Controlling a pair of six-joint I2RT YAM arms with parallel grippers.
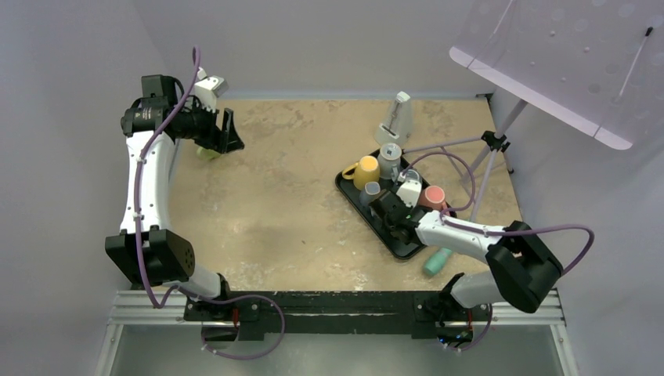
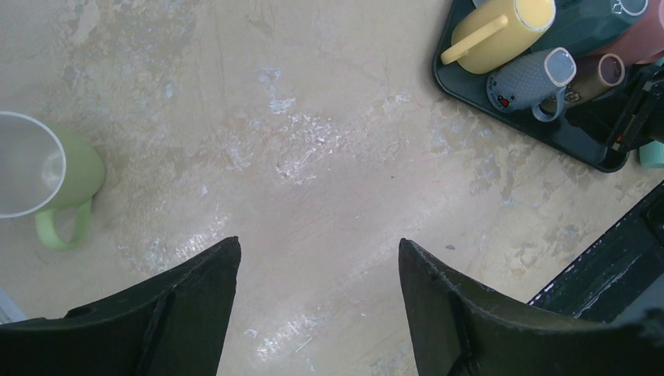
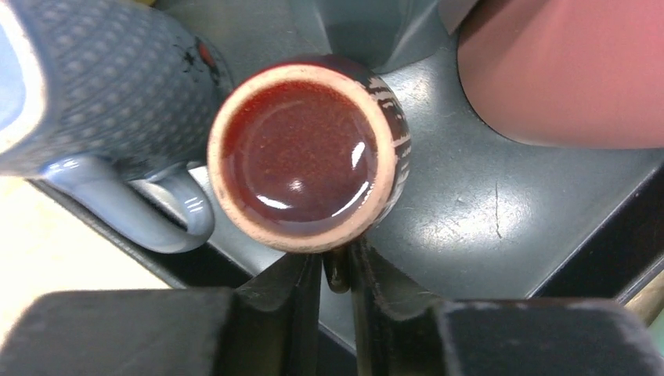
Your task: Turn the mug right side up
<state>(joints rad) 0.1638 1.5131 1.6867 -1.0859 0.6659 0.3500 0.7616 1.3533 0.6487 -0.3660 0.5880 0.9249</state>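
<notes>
A small brown mug (image 3: pixel 309 153) with a tan foot ring and glossy red-brown underside stands upside down on the dark tray (image 3: pixel 485 219), its base facing the right wrist camera. My right gripper (image 3: pixel 335 270) is shut on the mug's dark handle, which shows between the two fingers just below the foot ring. In the top view the right gripper (image 1: pixel 389 207) is over the tray (image 1: pixel 407 249) and hides the mug. My left gripper (image 1: pixel 231 133) is open and empty, raised at the far left; a light green upright mug (image 2: pixel 74 176) stands to its left.
The tray also holds a yellow mug (image 1: pixel 365 172), a grey mug (image 1: pixel 389 160), a pink mug (image 1: pixel 433 197) and a blue-grey mug (image 3: pixel 86 86) touching the brown one. A teal mug (image 1: pixel 437 261) lies off the tray's near corner. A white object (image 1: pixel 395 119) and a tripod (image 1: pixel 495 142) stand behind.
</notes>
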